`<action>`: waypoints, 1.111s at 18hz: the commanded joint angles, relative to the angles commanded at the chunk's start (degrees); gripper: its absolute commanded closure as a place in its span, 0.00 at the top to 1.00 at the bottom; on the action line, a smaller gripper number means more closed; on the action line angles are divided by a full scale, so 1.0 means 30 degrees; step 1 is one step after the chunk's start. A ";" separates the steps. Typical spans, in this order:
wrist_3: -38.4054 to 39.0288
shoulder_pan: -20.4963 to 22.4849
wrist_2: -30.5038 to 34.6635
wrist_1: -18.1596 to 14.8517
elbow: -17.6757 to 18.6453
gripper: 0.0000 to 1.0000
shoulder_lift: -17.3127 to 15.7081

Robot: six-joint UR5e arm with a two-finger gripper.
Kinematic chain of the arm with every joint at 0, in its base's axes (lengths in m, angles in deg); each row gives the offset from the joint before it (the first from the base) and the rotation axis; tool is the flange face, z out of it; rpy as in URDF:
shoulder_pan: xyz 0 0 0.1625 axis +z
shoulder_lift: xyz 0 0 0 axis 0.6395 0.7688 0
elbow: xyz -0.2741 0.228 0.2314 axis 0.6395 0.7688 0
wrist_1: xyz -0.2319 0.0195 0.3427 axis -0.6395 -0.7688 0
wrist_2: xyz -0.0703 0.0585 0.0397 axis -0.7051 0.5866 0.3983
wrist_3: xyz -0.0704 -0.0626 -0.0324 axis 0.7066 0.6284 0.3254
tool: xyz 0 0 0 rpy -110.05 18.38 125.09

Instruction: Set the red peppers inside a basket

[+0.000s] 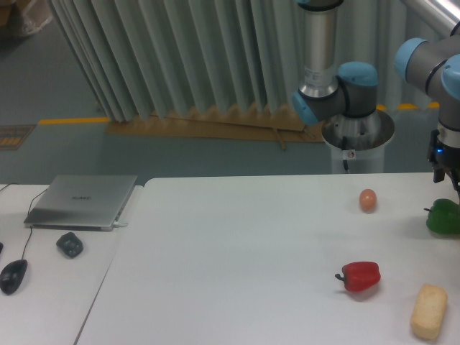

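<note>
Red glossy lobed bell pepper [361, 276] lies on its side on the white counter [237, 266], near its front right, untouched; no basket in view. Dark end effector [445, 178] hangs over the green bell pepper [443, 217], jaw state unclear, risking a wrong pick. Beige sponge-like block [429, 311] and orange-pink egg-shaped ball [368, 200] sit nearby, neither blocking
</note>
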 joint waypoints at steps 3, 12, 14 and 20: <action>0.0148 -0.0029 -0.0116 0.0062 0.0032 1.00 -0.0004; 0.0148 -0.0088 0.0235 0.0413 -0.0055 1.00 0.0026; 0.0032 -0.0117 0.0352 0.0413 0.0032 1.00 -0.0003; 0.0177 -0.0088 0.0177 0.0354 0.0032 1.00 -0.0062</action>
